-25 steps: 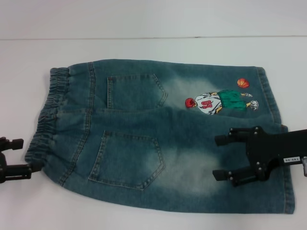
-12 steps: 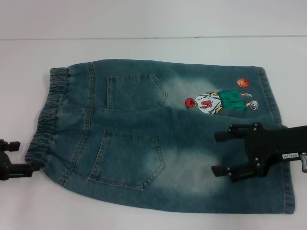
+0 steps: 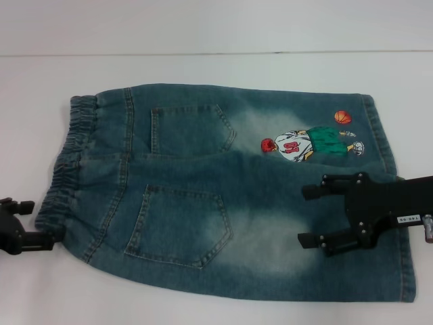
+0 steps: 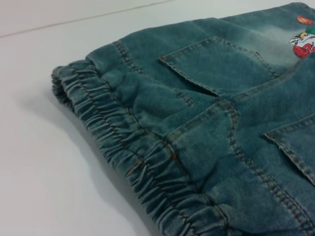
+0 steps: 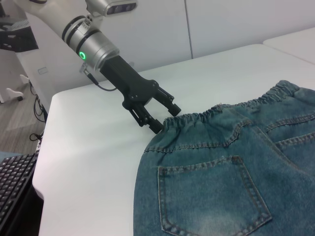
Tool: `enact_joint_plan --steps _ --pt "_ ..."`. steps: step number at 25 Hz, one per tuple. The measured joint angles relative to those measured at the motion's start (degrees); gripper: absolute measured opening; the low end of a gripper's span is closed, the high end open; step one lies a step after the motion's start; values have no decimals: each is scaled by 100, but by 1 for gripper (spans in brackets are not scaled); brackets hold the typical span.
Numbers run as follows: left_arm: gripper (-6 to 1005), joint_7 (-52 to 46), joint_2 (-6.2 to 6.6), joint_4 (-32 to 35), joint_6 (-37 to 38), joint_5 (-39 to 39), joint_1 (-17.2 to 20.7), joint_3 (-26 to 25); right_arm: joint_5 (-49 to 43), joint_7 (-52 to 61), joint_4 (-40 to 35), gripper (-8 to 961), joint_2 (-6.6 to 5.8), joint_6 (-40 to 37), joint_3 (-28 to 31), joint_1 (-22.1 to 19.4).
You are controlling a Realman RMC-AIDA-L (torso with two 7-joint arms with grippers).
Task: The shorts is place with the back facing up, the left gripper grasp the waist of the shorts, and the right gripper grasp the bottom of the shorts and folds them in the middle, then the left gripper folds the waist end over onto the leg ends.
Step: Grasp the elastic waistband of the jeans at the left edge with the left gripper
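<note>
The right gripper [image 3: 310, 217] hovers low over the near leg of the shorts [image 3: 223, 193], its arm reaching in level from the robot's right and its two black fingers spread wide apart, holding nothing. The bottom of the shorts [image 3: 399, 223], the straight hem edge, lies behind those fingertips, under the gripper's body. Just beyond the far finger sits the cartoon print [image 3: 308, 143], with one orange ball [image 3: 343, 117] past it.

The left gripper [image 5: 160, 115] comes in low at the near corner of the waist of the shorts [image 3: 67, 162], its two fingers parted, the tips right at the puckered band; whether they touch the cloth cannot be told.

One pair of shorts lies flat on the white table [image 3: 216, 68], with two back pockets [image 3: 179, 227] facing up.
</note>
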Motion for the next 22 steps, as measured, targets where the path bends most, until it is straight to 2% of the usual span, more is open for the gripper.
enact_joint_plan --steps 12,22 --pt "880 -58 24 7 -91 83 3 65 0 3 -8 941 -23 -4 33 -15" --pt "463 -73 -25 -1 -92 257 -32 74 0 34 -9 942 -8 5 27 -1"
